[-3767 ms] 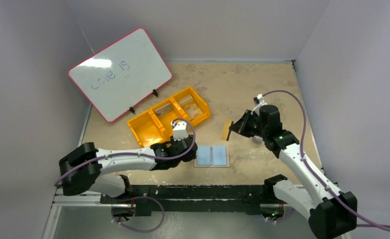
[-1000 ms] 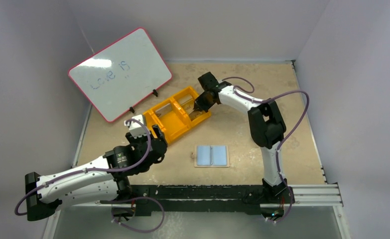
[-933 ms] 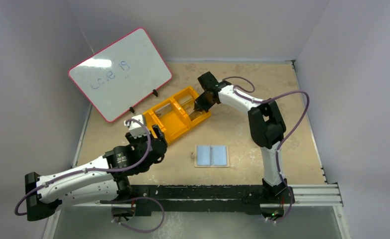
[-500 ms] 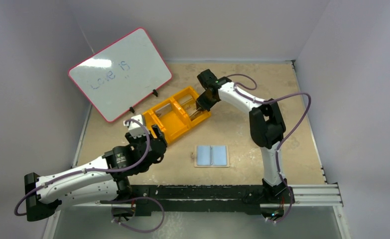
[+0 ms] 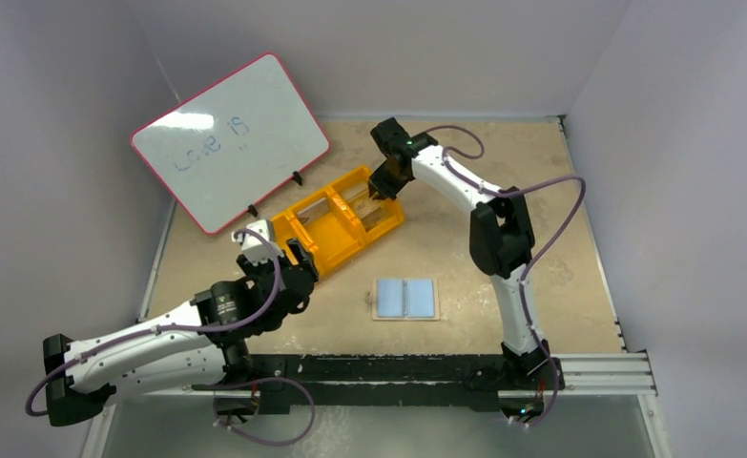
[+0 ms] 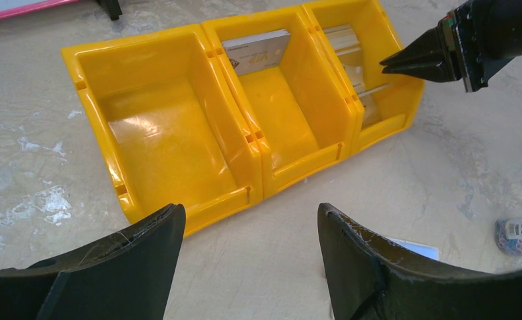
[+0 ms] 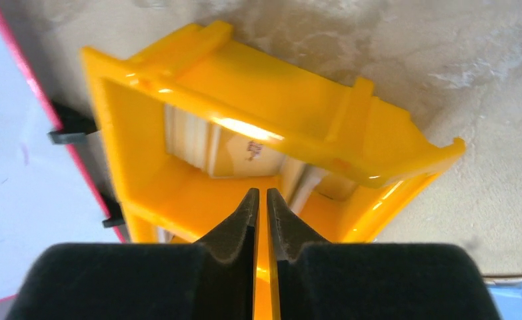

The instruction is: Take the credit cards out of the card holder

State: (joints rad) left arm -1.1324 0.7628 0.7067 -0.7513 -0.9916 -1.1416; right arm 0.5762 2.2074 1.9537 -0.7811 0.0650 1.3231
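The card holder (image 5: 405,299) lies open on the table, two light-blue panels up, no card showing on it. A corner of it shows in the left wrist view (image 6: 415,248). Several tan and cream credit cards (image 6: 353,53) stand in the right compartment of the yellow bin (image 5: 323,224), also seen in the right wrist view (image 7: 238,150). A grey card (image 6: 258,52) leans in the middle compartment. My right gripper (image 7: 259,195) is shut and empty just above the right compartment (image 5: 382,188). My left gripper (image 6: 251,220) is open and empty, in front of the bin (image 5: 298,262).
A pink-rimmed whiteboard (image 5: 231,143) stands at the back left, right behind the bin. The bin's left compartment (image 6: 158,133) holds nothing. A small round blue object (image 6: 519,235) lies on the table right of the holder.
The right gripper, which earlier held a tan card near the holder, reached the bin and now holds nothing; it has drawn back slightly. The left arm pulled left, away from the holder.
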